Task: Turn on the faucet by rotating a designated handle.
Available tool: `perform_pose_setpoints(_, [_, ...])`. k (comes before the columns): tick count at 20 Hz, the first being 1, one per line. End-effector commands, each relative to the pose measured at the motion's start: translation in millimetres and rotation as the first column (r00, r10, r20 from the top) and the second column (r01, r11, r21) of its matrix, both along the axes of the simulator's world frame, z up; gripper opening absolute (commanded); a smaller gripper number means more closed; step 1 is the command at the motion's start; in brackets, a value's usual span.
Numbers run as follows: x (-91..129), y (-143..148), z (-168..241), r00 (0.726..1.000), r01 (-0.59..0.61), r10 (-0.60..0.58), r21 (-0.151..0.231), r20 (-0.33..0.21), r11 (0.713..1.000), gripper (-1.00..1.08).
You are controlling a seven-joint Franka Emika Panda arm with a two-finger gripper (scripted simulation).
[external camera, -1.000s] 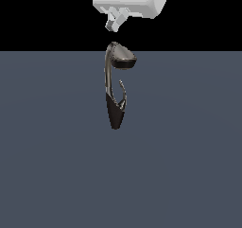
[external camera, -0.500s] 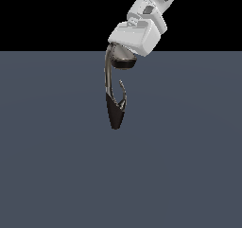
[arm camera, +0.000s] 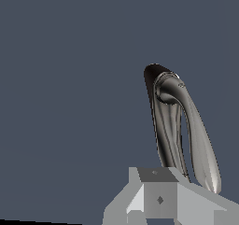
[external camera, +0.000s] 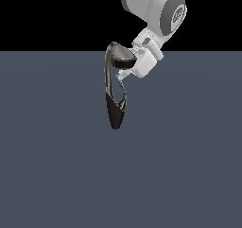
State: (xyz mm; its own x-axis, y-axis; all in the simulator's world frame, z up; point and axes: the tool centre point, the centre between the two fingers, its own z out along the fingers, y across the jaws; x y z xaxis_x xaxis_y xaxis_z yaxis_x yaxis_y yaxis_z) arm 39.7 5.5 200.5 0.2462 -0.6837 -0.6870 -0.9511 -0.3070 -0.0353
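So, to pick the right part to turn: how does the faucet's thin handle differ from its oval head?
The handle is a thin silvery wire loop low by the pointed base; the head is a broad dark oval atop the neck. The gripper hangs beside the handle, just under the head. Both belong to the same faucet.

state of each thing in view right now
faucet: upright on the grey floor, oval head at top
handle: thin curved lever off the base, not gripped
gripper: beside the faucet's neck under the oval head, on the exterior view's right; jaw state unclear
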Motion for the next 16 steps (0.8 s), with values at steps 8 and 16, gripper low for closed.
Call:
perform_pose_setpoints(8, [8.4,-3.1,-22.6,0.997,0.063,-0.062,0.016,-0.041,0.998,-1.0])
perform_pose_setpoints(16, [-2.8,-3.3,-20.2,0.997,0.062,-0.061,0.015,-0.041,0.998,-1.0])
